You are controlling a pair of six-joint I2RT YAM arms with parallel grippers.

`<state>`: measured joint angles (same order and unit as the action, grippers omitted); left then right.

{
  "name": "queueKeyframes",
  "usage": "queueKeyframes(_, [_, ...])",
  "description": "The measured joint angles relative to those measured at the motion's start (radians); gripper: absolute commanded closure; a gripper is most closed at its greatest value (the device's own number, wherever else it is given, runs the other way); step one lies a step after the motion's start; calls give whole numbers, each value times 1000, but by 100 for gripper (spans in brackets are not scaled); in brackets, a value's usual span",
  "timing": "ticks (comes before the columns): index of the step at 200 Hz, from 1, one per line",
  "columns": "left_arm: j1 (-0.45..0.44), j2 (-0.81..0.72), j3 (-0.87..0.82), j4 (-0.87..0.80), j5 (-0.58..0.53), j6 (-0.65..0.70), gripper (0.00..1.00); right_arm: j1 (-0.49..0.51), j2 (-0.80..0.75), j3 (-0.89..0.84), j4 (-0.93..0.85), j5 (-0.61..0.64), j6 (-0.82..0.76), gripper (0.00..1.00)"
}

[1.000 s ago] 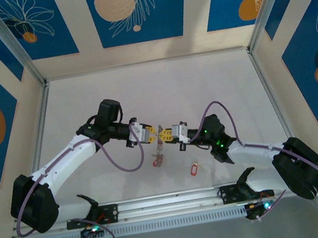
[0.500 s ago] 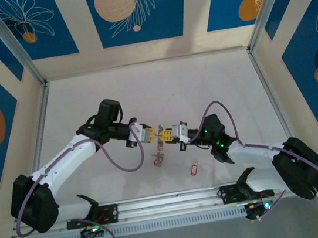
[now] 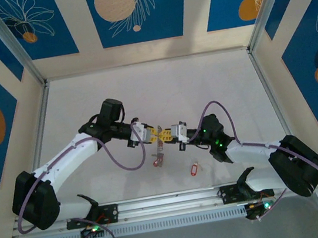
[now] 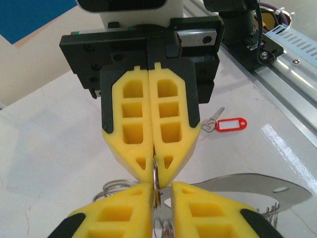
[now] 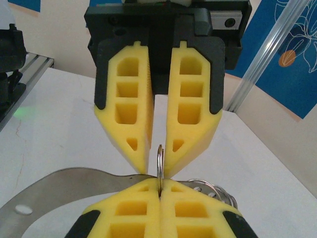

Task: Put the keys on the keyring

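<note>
The keyring [image 5: 159,157] shows edge-on as a thin silvery hoop held above the table. My right gripper [image 5: 159,184] is shut on its lower edge. Tip to tip with it is my left gripper [image 4: 161,187], jaws a narrow gap apart around the same hoop [image 4: 157,179], which touches one pad without being squeezed. In the top view, left gripper [image 3: 156,134] and right gripper [image 3: 166,134] meet mid-table. A flat metal plate [image 4: 257,184], wire coils [image 5: 214,188] and a red tag [image 3: 157,162] hang from the hoop. One loose key [image 4: 211,124] with a red tag [image 4: 231,124] lies on the table.
The loose key with its tag [image 3: 194,168] lies near the front, right of the hanging bundle. An aluminium rail [image 3: 170,201] runs along the near edge. Tall frame walls [image 3: 41,129] bound the white table on the left, right and back.
The left arm's elbow has drifted slightly. Both grippers stay tip to tip at the hoop, and the loose key has not moved.
</note>
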<state>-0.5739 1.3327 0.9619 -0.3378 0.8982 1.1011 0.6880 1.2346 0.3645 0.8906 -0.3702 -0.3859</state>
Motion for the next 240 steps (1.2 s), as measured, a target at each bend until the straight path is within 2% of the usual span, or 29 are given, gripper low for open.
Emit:
queueKeyframes(20, [-1, 0, 2, 0, 3, 0, 84, 0, 0, 0, 2, 1, 0, 100])
queueKeyframes(64, [-3, 8, 12, 0, -3, -3, 100, 0, 4, 0, 4, 0, 0, 100])
queueKeyframes(88, [-3, 17, 12, 1, -9, -11, 100, -1, 13, 0, 3, 4, 0, 100])
queueKeyframes(97, [-5, 19, 12, 1, -10, -16, 100, -1, 13, 0, 1, 5, 0, 89])
queueKeyframes(109, [-7, 21, 12, 6, -16, -21, 100, -1, 14, 0, -1, 12, 1, 66])
queueKeyframes(122, [-14, 22, 11, 7, -27, -28, 100, -3, 14, 0, 11, 32, -2, 61])
queueKeyframes(156, [-31, 21, 5, 38, -64, -18, 100, -4, 5, -7, 27, 38, 0, 60])
queueKeyframes(182, [-56, 12, 5, 51, -92, 37, 100, -4, -22, -22, 27, 29, -3, 61])
queueKeyframes(209, [-76, -8, 3, 62, -125, 106, 100, -2, -64, -24, -11, 5, -24, 74])
queueKeyframes(240, [-83, -29, 0, 60, -141, 165, 100, -3, -101, -25, -51, -4, -46, 75])
